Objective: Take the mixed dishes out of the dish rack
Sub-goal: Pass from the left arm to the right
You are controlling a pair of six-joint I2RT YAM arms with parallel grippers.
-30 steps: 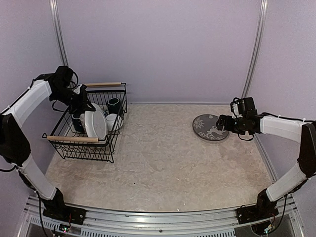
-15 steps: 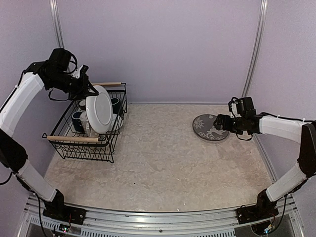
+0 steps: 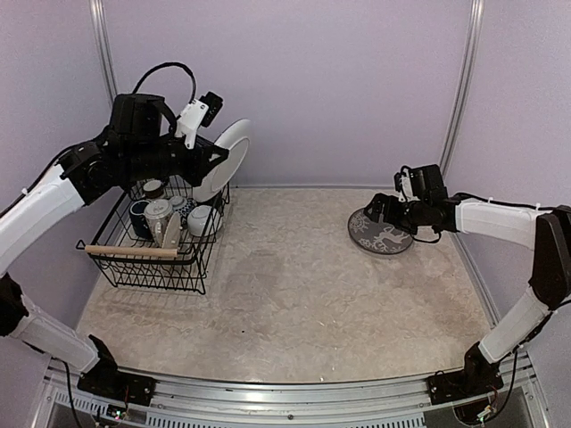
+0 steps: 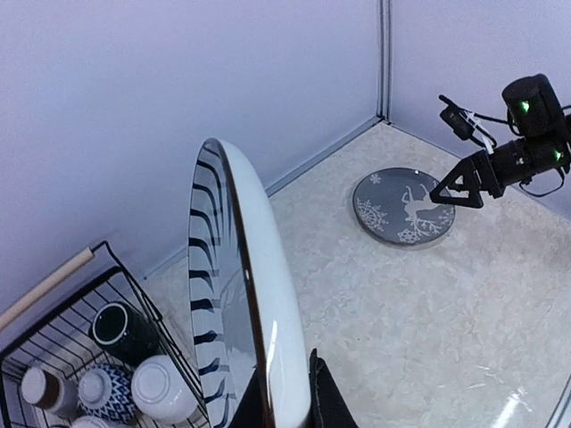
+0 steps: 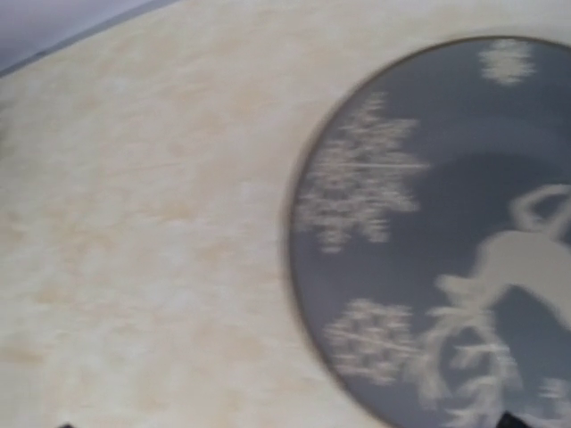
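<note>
My left gripper (image 3: 205,164) is shut on the rim of the black-and-white striped plate (image 3: 225,157) and holds it on edge in the air, above the far right corner of the dish rack (image 3: 116,263). In the left wrist view the plate (image 4: 234,294) stands edge-on between my fingers (image 4: 323,403). Left in the rack (image 4: 53,334) are a dark mug (image 4: 123,328), a white bowl (image 4: 161,392), a blue patterned mug (image 4: 105,406) and a small brown-white cup (image 4: 40,388). My right gripper (image 3: 380,210) is open and empty, low over the left part of a grey plate.
The grey plate (image 3: 384,234) with white snowflakes and a deer lies flat on the table at the far right; it fills the right half of the right wrist view (image 5: 446,241). Lilac walls close in the back and sides. The rack's wooden handles (image 3: 132,251) stick out at front and back.
My left arm has lifted the striped plate up out of the rack and swung it to the right. My right gripper has shifted a little left over the grey plate.
</note>
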